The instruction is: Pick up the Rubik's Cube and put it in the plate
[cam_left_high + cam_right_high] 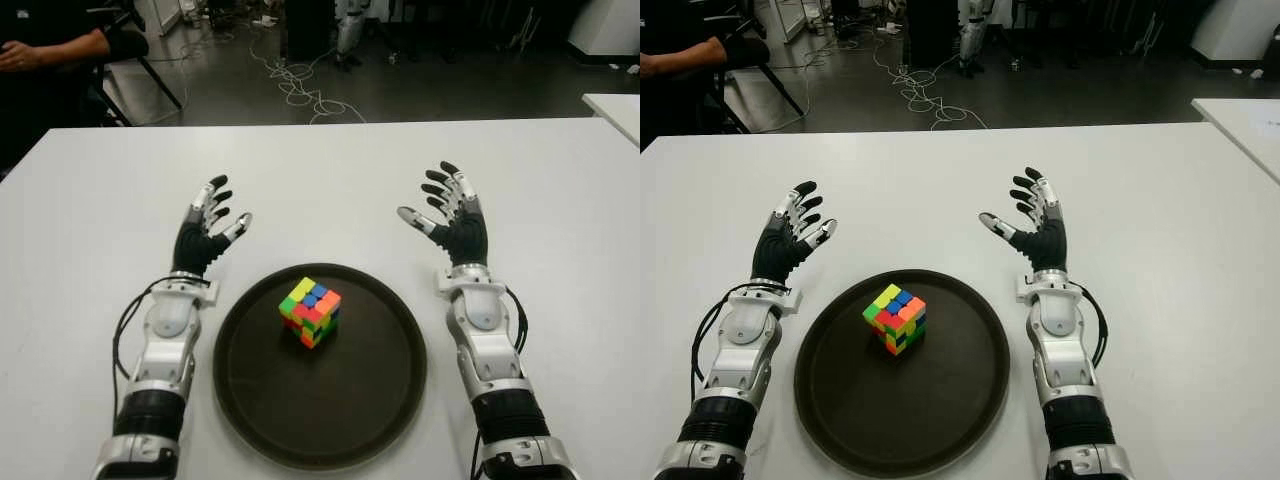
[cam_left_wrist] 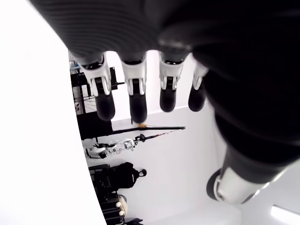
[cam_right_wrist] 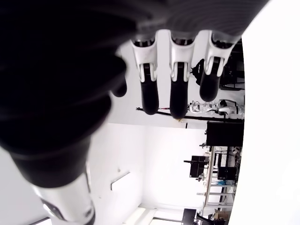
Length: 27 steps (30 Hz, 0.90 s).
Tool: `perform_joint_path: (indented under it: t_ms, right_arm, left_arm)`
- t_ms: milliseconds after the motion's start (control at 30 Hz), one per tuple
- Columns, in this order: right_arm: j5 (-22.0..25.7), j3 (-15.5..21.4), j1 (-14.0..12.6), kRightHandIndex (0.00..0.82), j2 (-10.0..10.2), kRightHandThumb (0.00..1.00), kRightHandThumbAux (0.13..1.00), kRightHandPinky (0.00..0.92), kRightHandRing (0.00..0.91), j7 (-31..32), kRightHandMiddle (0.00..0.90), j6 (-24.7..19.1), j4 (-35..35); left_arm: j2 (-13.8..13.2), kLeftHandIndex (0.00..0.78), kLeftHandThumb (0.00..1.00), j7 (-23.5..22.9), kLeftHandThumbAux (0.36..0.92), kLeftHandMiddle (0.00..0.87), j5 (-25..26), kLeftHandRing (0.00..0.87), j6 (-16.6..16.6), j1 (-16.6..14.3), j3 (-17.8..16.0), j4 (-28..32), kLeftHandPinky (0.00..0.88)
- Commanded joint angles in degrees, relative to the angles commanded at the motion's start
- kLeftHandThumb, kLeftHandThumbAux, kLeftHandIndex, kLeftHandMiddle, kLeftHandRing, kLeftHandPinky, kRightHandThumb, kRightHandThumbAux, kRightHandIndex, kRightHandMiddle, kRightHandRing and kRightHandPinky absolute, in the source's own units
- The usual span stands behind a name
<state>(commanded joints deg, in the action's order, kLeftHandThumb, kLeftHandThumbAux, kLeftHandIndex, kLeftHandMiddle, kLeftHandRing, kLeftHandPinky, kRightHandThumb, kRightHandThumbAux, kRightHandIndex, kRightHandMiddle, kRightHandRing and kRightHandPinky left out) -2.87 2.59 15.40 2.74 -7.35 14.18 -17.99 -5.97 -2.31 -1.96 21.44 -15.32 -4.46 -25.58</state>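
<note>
A multicoloured Rubik's Cube (image 1: 310, 311) sits inside the round dark brown plate (image 1: 380, 400), slightly behind the plate's middle, touched by neither hand. My left hand (image 1: 208, 228) is over the white table (image 1: 320, 170) just beyond the plate's left rim, fingers spread and holding nothing. My right hand (image 1: 448, 208) mirrors it past the plate's right rim, fingers also spread and empty. In the left wrist view the fingers (image 2: 136, 96) stretch out straight, and the right wrist view shows the same for its fingers (image 3: 178, 91).
A person's arm (image 1: 55, 48) in a dark sleeve shows at the far left beyond the table. Cables (image 1: 295, 85) lie on the floor behind the table. A second white table's corner (image 1: 615, 108) is at the far right.
</note>
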Motion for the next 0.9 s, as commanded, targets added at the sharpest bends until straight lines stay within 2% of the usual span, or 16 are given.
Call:
perform_joint_path:
  t_ms: [567, 900]
  right_arm:
    - [-0.26, -0.02, 0.51, 0.162, 0.11, 0.036, 0.832, 0.206, 0.225, -0.59, 0.232, 0.57, -1.03]
    - [-1.41, -0.19, 0.57, 0.165, -0.18, 0.02, 0.825, 0.213, 0.224, -1.07, 0.234, 0.31, -1.15]
  left_arm:
    - [-0.78, 0.072, 0.16, 1.57, 0.665, 0.087, -2.52, 0.089, 2.41, -0.69, 0.41, -2.41, 0.125]
    - [-0.93, 0.086, 0.173, 1.9, 0.672, 0.1, -2.19, 0.101, 3.93, -0.97, 0.57, -3.67, 0.133]
